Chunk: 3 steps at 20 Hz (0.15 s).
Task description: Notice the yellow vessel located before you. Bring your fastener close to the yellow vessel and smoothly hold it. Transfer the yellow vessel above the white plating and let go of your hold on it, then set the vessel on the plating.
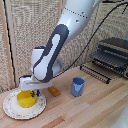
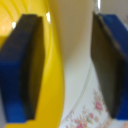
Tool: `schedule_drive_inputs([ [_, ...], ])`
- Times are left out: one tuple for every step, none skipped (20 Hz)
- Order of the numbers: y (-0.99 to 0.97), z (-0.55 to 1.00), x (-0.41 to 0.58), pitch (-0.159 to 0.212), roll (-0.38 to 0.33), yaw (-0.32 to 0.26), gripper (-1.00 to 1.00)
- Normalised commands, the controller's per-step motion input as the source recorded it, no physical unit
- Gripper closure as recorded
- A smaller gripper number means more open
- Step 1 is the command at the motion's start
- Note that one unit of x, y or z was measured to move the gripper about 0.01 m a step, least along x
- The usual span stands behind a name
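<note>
The yellow bowl [image 1: 26, 99] sits on the white plate [image 1: 11, 107] at the exterior view's lower left. My gripper [image 1: 34, 93] hangs right over the bowl's rim, its dark-blue fingertips down at the bowl. In the wrist view the gripper [image 2: 67, 65] is open. One finger [image 2: 22, 65] is over the bowl's yellow inside [image 2: 50, 60]. The other finger [image 2: 110, 65] is outside it, over the plate's flowered rim [image 2: 82, 107]. The bowl's wall stands between the fingers, with a wide gap to the outer finger.
A flat orange block [image 1: 54, 91] lies on the wooden table just beside the plate. A blue cup [image 1: 77, 86] stands further towards the exterior view's right. A toaster oven [image 1: 112, 55] and a wire rack [image 1: 97, 71] are at the back right.
</note>
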Motion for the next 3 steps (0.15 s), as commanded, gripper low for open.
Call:
schedule_drive_inputs([
  [-0.15,0.85,0.117,0.14,0.0,0.033,-1.0],
  [-0.21,0.81,0.146,0.14,0.0,0.071,-1.0],
  [-0.17,0.73,0.149,0.148,0.011,0.119,-1.0],
])
